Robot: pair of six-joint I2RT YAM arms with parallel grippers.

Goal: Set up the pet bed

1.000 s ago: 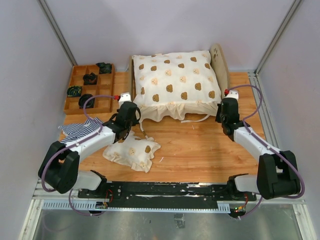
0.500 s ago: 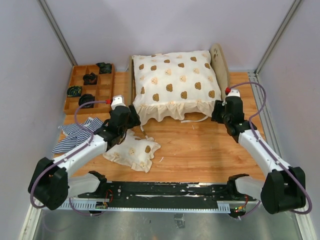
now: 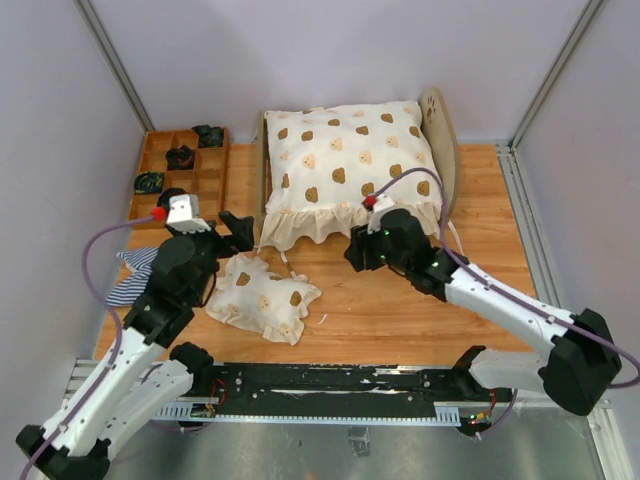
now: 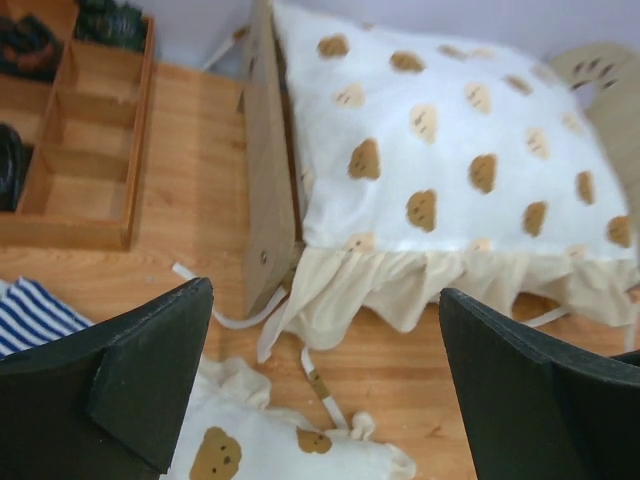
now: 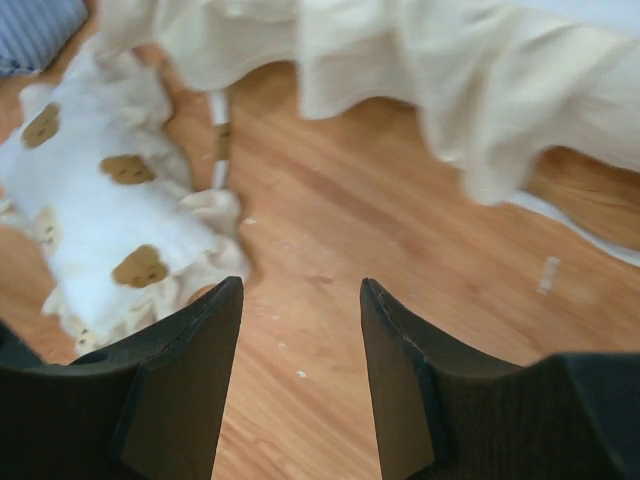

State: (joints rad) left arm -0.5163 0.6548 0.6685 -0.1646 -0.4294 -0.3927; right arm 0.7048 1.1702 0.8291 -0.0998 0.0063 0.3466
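At the far left a brown compartment tray (image 3: 178, 178) sits on the wooden counter (image 3: 480, 215), with dark bundles in some of its cells. Nearer, a blue-and-white striped cloth (image 3: 133, 282) lies flat, partly hidden under the left arm. That arm rises from its near-left base and bends at the elbow. Its forearm angles away toward the bed's foot end, and the left claw (image 3: 232, 232) is spread wide with nothing between its fingers. Just below it a small bear-print pillow (image 3: 262, 298) rests on the counter, trailing its ties.

The pet bed (image 3: 438, 125) stands at the back centre. Its plywood footboard is on the left and its arched paw-print headboard on the right. A cream bear-print quilt (image 3: 345, 160) is heaped over the frame, its ruffle hanging over the near side.

The right arm stretches low from the near-right base, diagonally leftward across the counter. The right claw (image 3: 357, 253) is just in front of the ruffle, aimed toward the pillow, its fingers parted and holding nothing.
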